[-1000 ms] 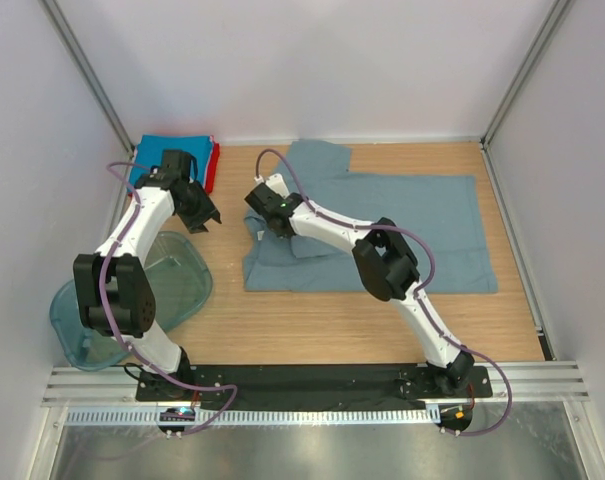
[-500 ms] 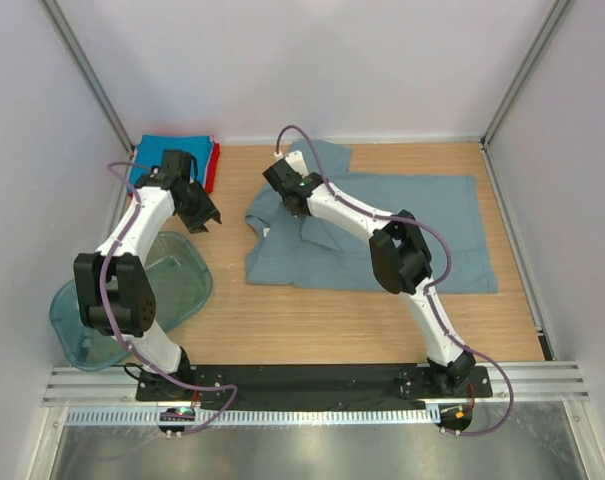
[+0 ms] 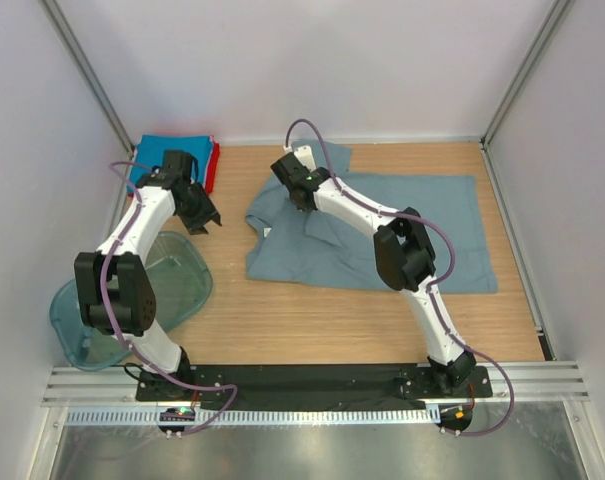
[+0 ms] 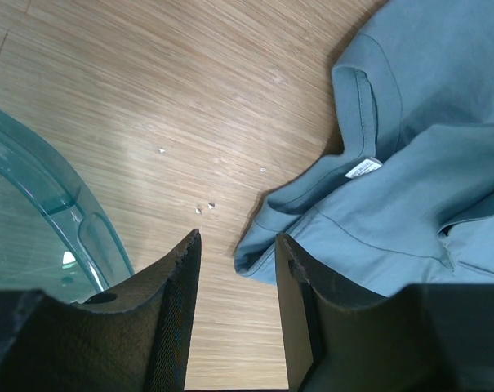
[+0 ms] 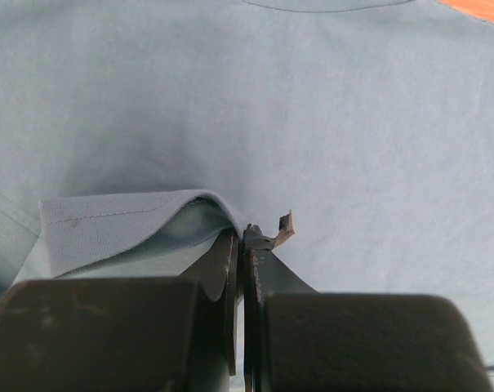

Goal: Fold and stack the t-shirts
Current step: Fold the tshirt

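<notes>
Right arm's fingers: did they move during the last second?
Yes. The right fingers moved toward the back wall, pulling a fold of the grey-blue t-shirt along.

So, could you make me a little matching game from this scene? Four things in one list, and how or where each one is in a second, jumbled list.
Things:
1. left gripper
2. right gripper
3. grey-blue t-shirt
4. teal tub

States and places:
A. lying partly spread across the middle of the table
B. open, holding nothing
C. at the table's near left corner
D. shut on a fold of cloth

Pairs: 1-B, 2-D, 3-A, 4-C
</notes>
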`<state>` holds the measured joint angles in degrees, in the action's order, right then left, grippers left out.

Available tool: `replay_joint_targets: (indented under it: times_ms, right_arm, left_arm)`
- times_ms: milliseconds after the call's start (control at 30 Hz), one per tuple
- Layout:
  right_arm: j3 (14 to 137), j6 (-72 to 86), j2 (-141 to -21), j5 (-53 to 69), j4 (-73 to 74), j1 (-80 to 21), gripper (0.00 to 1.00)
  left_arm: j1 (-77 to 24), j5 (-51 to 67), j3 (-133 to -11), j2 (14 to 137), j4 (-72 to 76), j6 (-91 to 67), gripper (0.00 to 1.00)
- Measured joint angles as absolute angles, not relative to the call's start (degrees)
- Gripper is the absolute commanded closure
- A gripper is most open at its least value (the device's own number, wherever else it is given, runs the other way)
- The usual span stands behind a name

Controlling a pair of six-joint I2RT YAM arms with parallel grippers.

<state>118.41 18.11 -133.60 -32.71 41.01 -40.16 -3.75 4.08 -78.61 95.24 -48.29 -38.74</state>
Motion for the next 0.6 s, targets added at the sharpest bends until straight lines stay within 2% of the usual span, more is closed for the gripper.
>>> replay_joint_targets:
  times_ms: [433, 600]
  right_arm:
    - [118.39, 18.81, -133.6, -27.49, 40.03, -35.27, 0.95]
    - [118.41, 19.18, -133.6, -24.45, 39.51, -33.01, 0.69]
  left_arm:
    - [-6.39, 1.96, -79.61, 95.44, -50.57, -35.59, 0.57]
    - [-8.78, 0.36, -80.84, 95.98, -51.72, -33.91, 0.57]
